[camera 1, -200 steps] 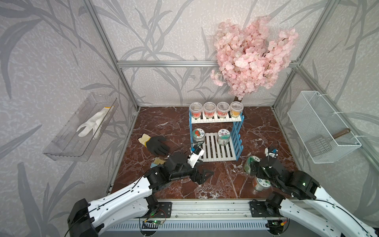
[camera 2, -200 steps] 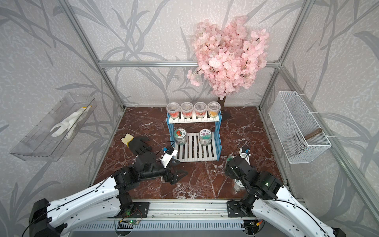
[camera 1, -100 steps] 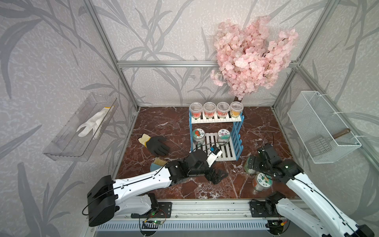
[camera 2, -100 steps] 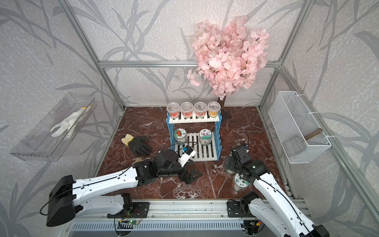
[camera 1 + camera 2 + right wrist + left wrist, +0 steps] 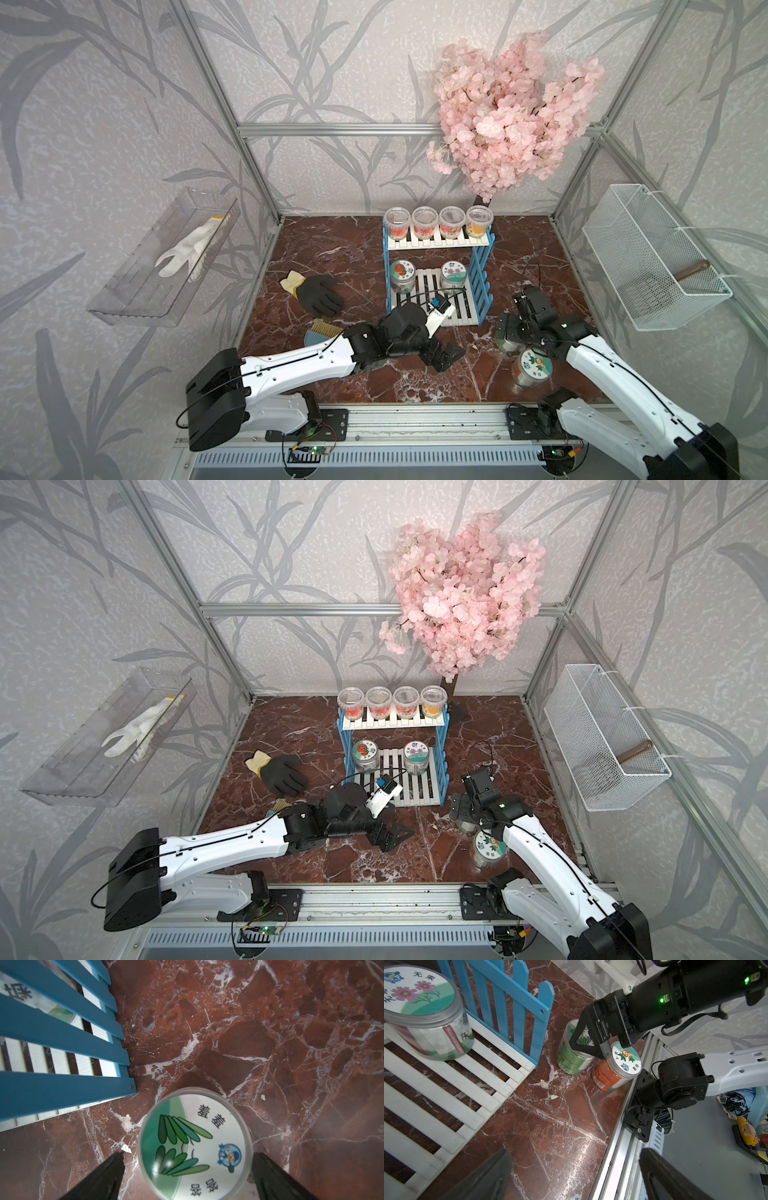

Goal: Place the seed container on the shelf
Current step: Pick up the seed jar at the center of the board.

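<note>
Seed container point(image 5: 195, 1142) between right hand point(image 5: 188, 1155) fingers point(image 5: 99, 1178)

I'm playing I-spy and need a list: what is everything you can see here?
shelf: 1, blue and white, floor middle
cups: 4, clear, top tier
shelf jars: 2, clear, lower tier
green jar: 1, green label, floor right of shelf
orange jar: 1, orange label, floor beside green jar
black glove: 1, black, floor left of shelf
white glove: 1, white, in tray
tray: 1, clear, left wall
basket: 1, white, right wall
stick: 1, brown, in basket
tree: 1, pink, behind shelf
brush: 1, tan, floor by left arm
left gripper: 1, black, open, in front of shelf
right gripper: 1, black, open around green jar
</note>
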`<move>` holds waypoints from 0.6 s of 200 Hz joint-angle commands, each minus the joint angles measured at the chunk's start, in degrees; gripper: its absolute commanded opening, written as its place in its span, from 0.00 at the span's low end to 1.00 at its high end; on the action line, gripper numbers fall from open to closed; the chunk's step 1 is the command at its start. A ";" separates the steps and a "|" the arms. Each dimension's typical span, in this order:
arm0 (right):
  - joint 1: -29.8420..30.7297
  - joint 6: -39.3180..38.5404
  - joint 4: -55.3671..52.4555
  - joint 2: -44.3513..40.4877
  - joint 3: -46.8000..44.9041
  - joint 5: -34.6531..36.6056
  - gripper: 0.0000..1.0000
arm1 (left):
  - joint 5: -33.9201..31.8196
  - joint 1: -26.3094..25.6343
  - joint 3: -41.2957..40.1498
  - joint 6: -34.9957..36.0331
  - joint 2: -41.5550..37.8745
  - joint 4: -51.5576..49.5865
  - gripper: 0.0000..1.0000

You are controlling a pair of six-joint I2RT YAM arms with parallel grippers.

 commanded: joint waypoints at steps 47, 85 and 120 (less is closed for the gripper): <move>-0.20 -1.03 4.05 2.13 -2.59 -0.17 0.99 | -1.91 -0.56 0.55 0.13 2.74 5.61 1.00; -0.32 -0.61 5.26 3.69 -2.91 0.68 0.99 | -2.96 -2.53 2.57 5.16 10.68 13.84 1.00; -0.73 -1.29 6.01 4.42 -3.00 0.06 0.99 | -2.60 -3.18 5.49 6.53 17.47 14.80 1.00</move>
